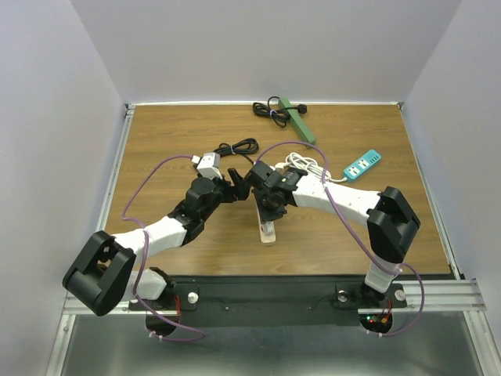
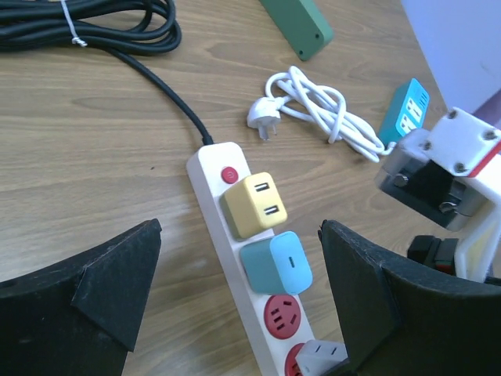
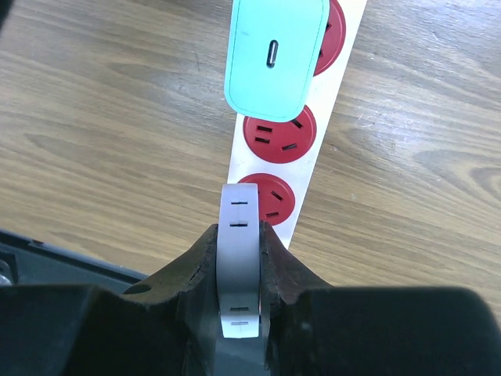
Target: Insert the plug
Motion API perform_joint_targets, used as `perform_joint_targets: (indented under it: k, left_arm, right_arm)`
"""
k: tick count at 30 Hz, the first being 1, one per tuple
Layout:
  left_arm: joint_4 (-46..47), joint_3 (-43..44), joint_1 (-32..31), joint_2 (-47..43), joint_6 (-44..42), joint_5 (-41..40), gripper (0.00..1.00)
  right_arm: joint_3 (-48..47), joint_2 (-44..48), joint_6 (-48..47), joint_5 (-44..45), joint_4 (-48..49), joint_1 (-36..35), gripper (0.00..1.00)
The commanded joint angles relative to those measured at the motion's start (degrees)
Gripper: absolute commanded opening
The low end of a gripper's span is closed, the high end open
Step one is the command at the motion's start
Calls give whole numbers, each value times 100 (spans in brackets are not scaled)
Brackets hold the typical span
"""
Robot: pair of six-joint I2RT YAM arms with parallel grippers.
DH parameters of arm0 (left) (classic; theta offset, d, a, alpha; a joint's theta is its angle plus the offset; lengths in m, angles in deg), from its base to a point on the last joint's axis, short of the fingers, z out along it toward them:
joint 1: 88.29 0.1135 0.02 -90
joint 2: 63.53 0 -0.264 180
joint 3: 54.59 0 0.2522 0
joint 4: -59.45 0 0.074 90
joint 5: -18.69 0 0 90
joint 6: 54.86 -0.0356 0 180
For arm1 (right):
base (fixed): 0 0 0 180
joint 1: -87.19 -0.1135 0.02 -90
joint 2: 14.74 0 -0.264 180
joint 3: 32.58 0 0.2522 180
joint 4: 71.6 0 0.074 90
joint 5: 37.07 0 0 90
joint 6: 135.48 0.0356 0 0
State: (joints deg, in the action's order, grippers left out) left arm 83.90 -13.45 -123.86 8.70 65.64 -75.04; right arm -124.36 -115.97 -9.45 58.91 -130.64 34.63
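Nearest the right wrist camera, the right gripper point(image 3: 238, 249) is clamped on the plug point(image 3: 238, 207), a slim white block pinched by its broad sides. Directly under its far end lies a red socket point(image 3: 272, 197), partly covered by it, so the coming move looks like a straight push down. The power strip point(image 3: 350, 31) runs lengthwise away from the claw, in line with the plug, past a free socket point(image 3: 279, 131) to a teal charger point(image 3: 274, 51). Farther along, the left gripper point(image 2: 241, 266) hangs wide open, holding nothing, above the table to the left of the strip.
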Motion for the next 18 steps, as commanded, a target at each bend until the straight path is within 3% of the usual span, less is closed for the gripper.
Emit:
perform_joint_targets:
  k: [1, 18]
  left_arm:
    - [-34, -171, 103, -191, -18, -32, 94]
    - [-121, -233, 217, -279, -44, 39, 94]
  right_arm:
    - [-82, -169, 97, 466, -280, -88, 0]
    - [181, -195, 194, 685, -447, -97, 0]
